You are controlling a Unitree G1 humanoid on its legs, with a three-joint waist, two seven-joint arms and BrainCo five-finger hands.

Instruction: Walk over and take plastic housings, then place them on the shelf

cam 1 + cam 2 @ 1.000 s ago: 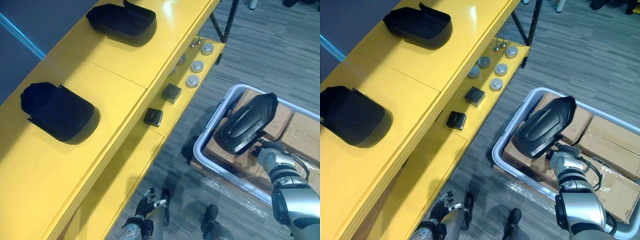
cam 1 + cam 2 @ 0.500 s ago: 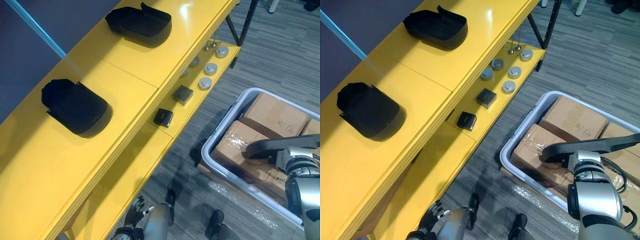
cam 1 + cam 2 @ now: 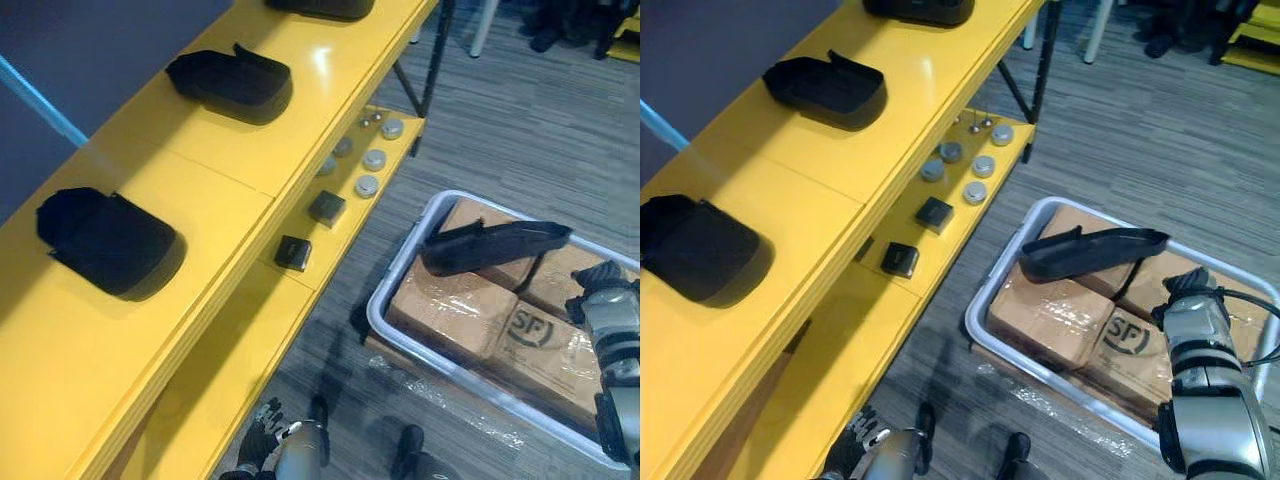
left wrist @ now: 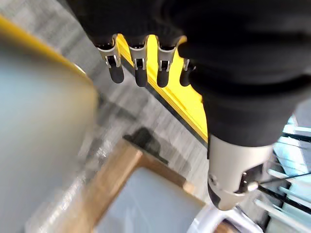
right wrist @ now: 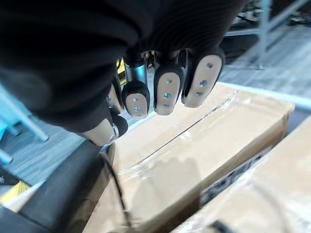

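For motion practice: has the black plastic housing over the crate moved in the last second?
Yes. The black plastic housing has swung from steeply tilted to level, edge-on across the cardboard boxes in the crate.

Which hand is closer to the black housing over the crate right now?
Right. The right hand is just beside one end of the black housing above the boxes. The left hand hangs far off, low beside the yellow shelf.
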